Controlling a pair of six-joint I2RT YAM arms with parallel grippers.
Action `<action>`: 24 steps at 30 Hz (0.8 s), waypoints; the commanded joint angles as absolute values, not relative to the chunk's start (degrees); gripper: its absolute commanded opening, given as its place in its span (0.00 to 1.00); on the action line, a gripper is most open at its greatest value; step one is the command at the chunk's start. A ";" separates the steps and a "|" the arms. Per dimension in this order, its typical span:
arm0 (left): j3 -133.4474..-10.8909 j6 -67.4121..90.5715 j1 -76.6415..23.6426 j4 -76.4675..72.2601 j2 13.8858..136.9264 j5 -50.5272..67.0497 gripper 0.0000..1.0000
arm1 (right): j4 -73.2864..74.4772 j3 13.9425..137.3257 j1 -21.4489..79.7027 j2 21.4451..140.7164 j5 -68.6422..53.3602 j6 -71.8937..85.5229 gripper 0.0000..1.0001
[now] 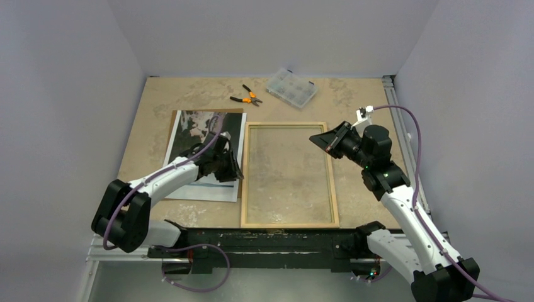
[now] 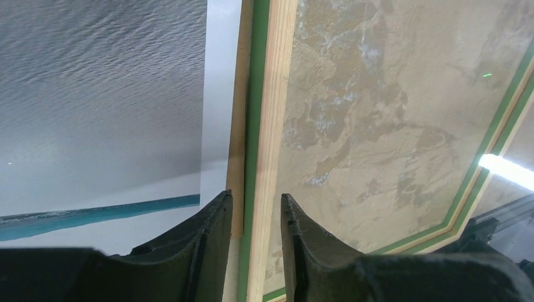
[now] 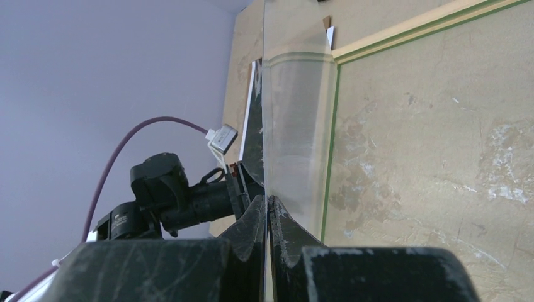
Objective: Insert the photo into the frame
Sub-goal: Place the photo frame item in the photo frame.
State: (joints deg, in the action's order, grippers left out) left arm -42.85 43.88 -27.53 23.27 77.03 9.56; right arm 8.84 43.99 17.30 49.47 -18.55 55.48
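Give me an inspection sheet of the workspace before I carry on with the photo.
Surface: tan mottled table, nothing spilled seen.
Job's things: photo face up on a brown backing sheet, left of the frame; frame flat, wood side up; photo not yet in.
Clutter: orange-handled pliers and a clear parts box at the far edge.
Grippers: left gripper open, fingers straddling the frame's left rail; right gripper shut, over the frame's far right part.
Cables: purple cables along both arms; the left one crosses over the photo.
Surroundings: plain grey walls; nothing else seen.
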 commanded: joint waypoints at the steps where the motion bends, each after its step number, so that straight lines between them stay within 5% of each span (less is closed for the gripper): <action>1: -43.54 43.77 -29.07 21.06 80.46 9.38 0.31 | 4.59 43.42 17.45 48.30 -18.02 56.40 0.00; 10: -45.58 43.97 -30.82 23.87 85.59 5.57 0.17 | 1.95 40.92 17.49 48.80 -18.94 58.13 0.00; 24: -45.97 43.87 -30.88 24.78 86.45 5.31 0.10 | -2.19 38.87 17.74 49.26 -19.51 60.16 0.00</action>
State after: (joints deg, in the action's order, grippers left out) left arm -45.08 44.16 -30.76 24.01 84.53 8.67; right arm 3.14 38.57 17.32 49.50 -18.92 58.94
